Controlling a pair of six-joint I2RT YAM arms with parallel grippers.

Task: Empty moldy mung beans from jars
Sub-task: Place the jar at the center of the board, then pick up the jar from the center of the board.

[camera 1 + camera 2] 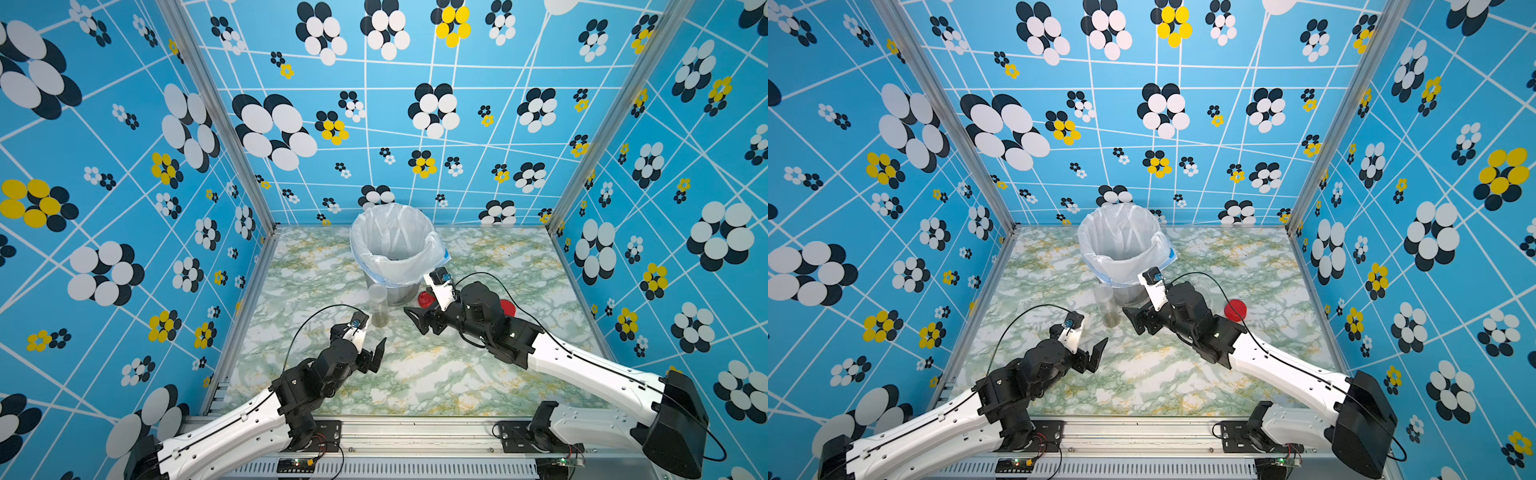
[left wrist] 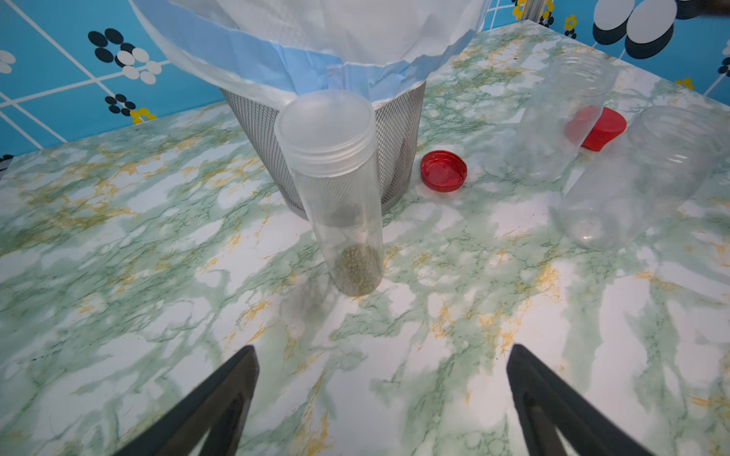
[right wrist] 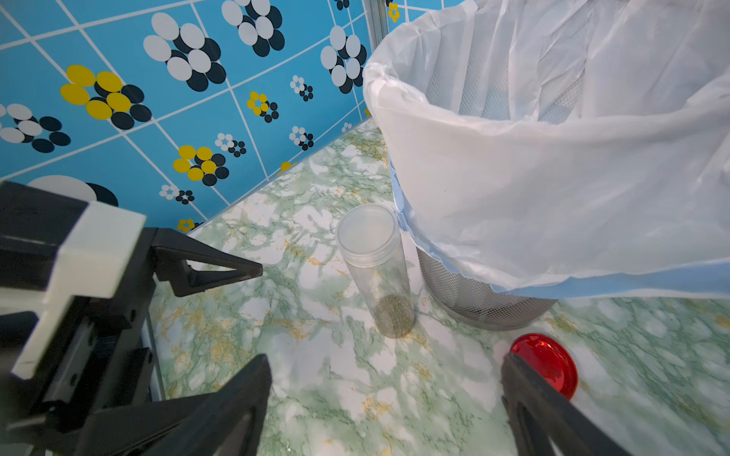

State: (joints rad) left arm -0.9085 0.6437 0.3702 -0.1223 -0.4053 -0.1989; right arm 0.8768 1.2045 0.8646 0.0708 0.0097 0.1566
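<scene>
Beside the bin [image 2: 256, 134], clear lidded jar [image 2: 339, 189]

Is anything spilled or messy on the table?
Nothing looks spilled. Two red lids lie loose on the table, off the two empty jars. The slim jar holds mung beans, its clear lid on.

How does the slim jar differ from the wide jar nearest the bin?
Lid: the slim jar is capped with its clear lid; the wide jar is open, with a red lid lying nearby.
Contents: the slim jar holds mung beans at its bottom; the wide jar looks empty.
Width: the slim jar is narrower than the wide jar.
Both are clear and stand near the bin.
</scene>
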